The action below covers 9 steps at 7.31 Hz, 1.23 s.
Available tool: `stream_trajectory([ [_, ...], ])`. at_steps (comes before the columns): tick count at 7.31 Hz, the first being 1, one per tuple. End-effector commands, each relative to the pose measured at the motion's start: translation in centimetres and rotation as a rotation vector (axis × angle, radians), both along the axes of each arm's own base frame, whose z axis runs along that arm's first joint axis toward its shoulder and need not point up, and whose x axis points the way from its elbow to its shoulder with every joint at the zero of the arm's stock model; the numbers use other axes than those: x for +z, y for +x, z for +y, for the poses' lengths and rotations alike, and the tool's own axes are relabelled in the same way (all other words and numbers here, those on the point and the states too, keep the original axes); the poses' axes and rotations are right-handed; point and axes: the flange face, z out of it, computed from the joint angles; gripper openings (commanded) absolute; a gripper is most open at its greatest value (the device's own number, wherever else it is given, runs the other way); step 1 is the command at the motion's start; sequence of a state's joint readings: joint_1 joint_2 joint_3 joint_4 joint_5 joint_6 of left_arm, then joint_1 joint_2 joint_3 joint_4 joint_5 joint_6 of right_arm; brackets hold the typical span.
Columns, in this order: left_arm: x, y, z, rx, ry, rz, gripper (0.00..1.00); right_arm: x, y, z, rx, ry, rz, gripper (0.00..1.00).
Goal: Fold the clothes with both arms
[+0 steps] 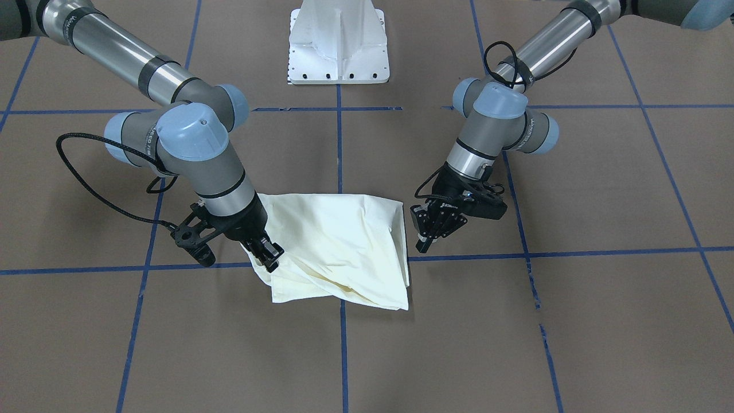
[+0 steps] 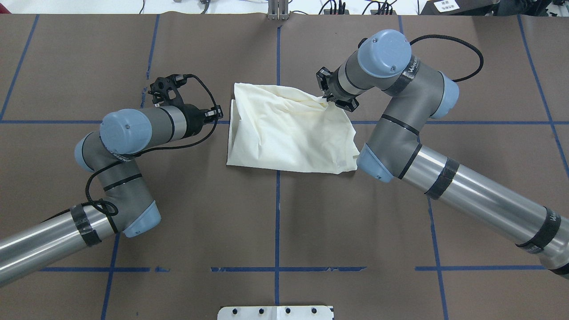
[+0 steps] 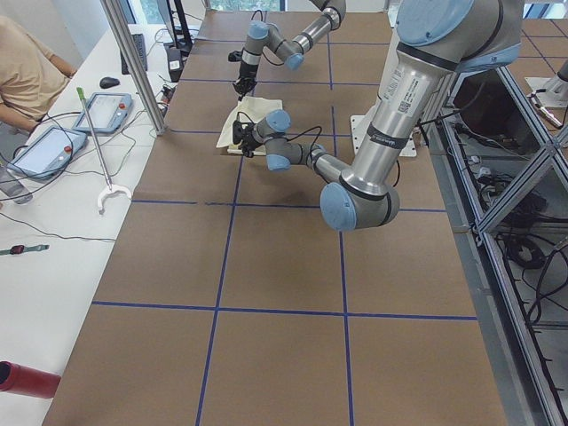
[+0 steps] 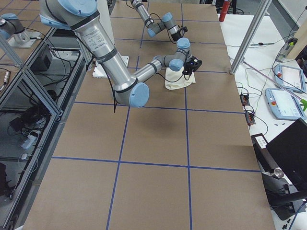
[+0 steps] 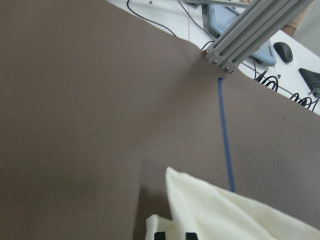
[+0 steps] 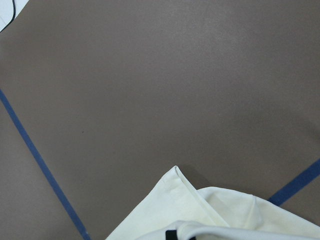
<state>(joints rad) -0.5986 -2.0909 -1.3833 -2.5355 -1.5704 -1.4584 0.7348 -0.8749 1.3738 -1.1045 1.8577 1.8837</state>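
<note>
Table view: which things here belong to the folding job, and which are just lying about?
Job:
- cream shirt
- left arm
- right arm

Lying about, on the side bench:
- grabber stick
- tablets
- red tube

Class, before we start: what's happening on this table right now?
Two robot arms are folding a cream shirt on the brown table. The right gripper pinches one corner of the partly folded shirt, drawing it up a little. The left gripper hovers just beside the opposite edge, holding nothing.
</note>
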Motion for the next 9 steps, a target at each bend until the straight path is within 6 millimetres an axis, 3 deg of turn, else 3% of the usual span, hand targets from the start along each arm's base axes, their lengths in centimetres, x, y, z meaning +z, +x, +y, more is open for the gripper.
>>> stream_trajectory([
  [1, -0.9, 2.7, 2.5, 0.052, 0.004, 0.014, 0.00, -0.5, -0.1, -0.1, 0.000, 0.004, -0.004, 0.00],
  [2, -2.1, 3.1, 3.2, 0.064, 0.026, 0.049, 0.00, -0.5, -0.1, -0.1, 0.000, 0.004, -0.004, 0.00],
  [3, -1.8, 3.7, 5.4, 0.109, 0.071, 0.123, 0.00, -0.5, -0.1, -0.1, 0.000, 0.004, -0.004, 0.00],
  [5, 1.6, 1.8, 9.1, 0.326, 0.194, 0.225, 0.00, -0.2, -0.1, -0.1, 0.000, 0.001, -0.001, 0.00],
  [9, 1.7, 1.6, 10.5, 0.402, 0.226, 0.278, 0.00, 0.4, -0.4, -0.2, -0.002, -0.007, 0.008, 0.00],
])
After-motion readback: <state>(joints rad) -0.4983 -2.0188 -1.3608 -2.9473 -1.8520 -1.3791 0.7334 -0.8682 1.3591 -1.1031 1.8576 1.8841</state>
